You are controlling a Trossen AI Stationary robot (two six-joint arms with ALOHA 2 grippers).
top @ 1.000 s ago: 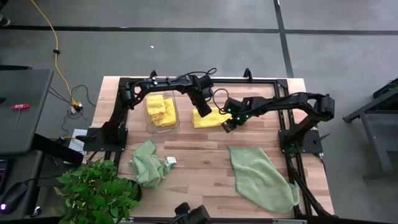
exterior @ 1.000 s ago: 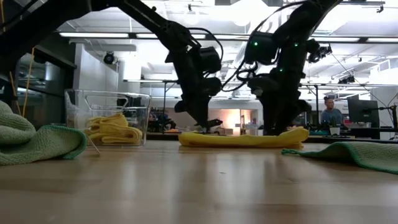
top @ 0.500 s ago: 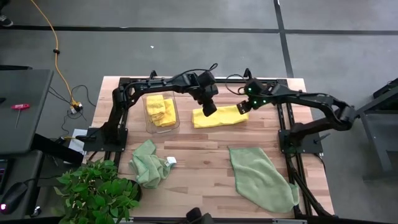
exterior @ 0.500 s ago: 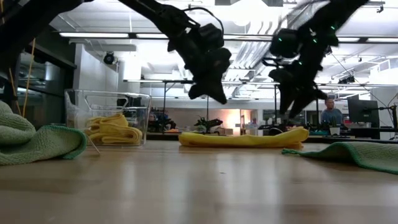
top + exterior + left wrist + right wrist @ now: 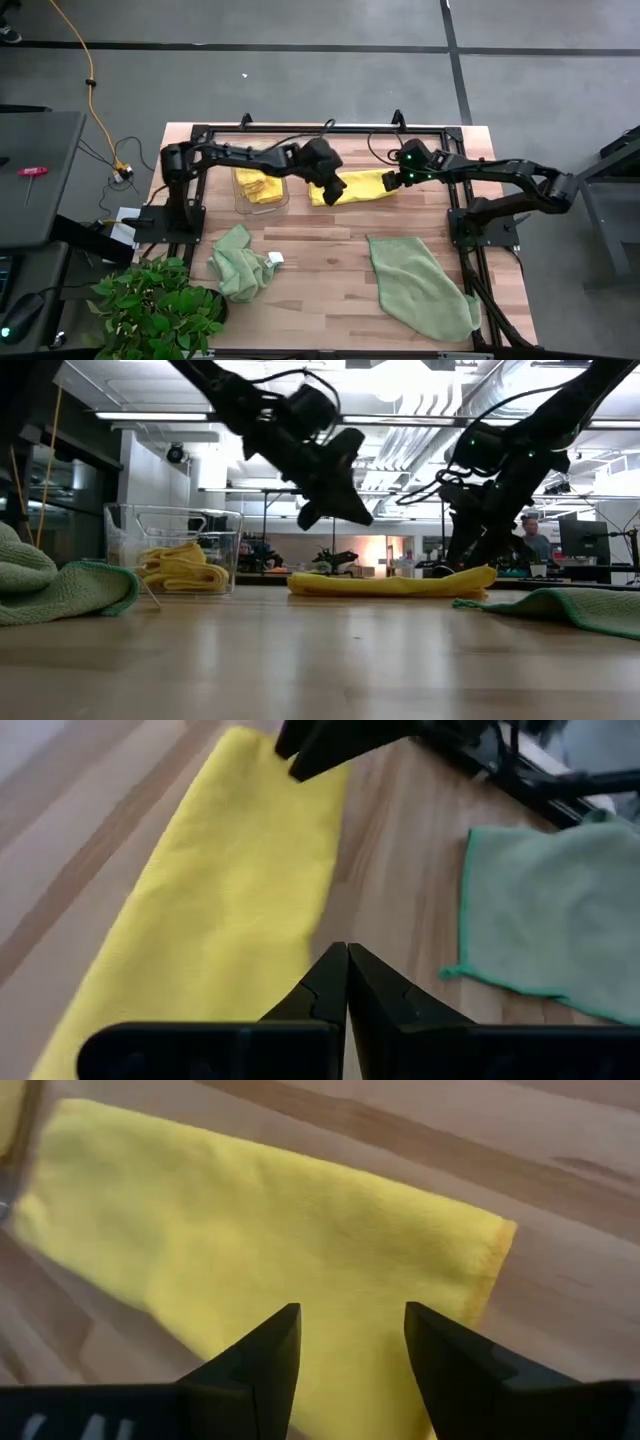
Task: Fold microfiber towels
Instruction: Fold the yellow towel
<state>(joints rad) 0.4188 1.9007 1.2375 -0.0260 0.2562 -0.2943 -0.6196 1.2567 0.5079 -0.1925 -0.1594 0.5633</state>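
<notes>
**Both grippers hover over the folded yellow towel, neither holding it**

The left gripper point(image 5: 337, 190) hangs above one end of the folded yellow towel point(image 5: 352, 186), the end nearer the clear plastic bin point(image 5: 261, 180). Its two dark fingers point(image 5: 345, 982) are pressed tightly together with nothing between them, and in the low view it sits clearly above the cloth, not touching it. The right gripper point(image 5: 392, 179) is at the towel's opposite end, the end farther from the bin. Its fingers point(image 5: 262, 1350) stand apart with a clear gap, the yellow cloth showing below and between them; it grips nothing.

The folded yellow towel lies flat as a long narrow strip on the wooden table point(image 5: 320, 250), just beside the bin. Inside the bin rest more folded yellow towels point(image 5: 258, 177), stacked.

On the side of the yellow strip away from the bin, toward the table's near edge, a pale green towel point(image 5: 420, 283) lies spread open and unfolded. A second pale green towel point(image 5: 240, 263) sits crumpled in a heap in front of the bin, nearer that same edge. Beyond that heap, at the table's corner, stands a leafy green plant point(image 5: 155, 305).

In the low view a person point(image 5: 531, 538) shows far behind the table.
</notes>
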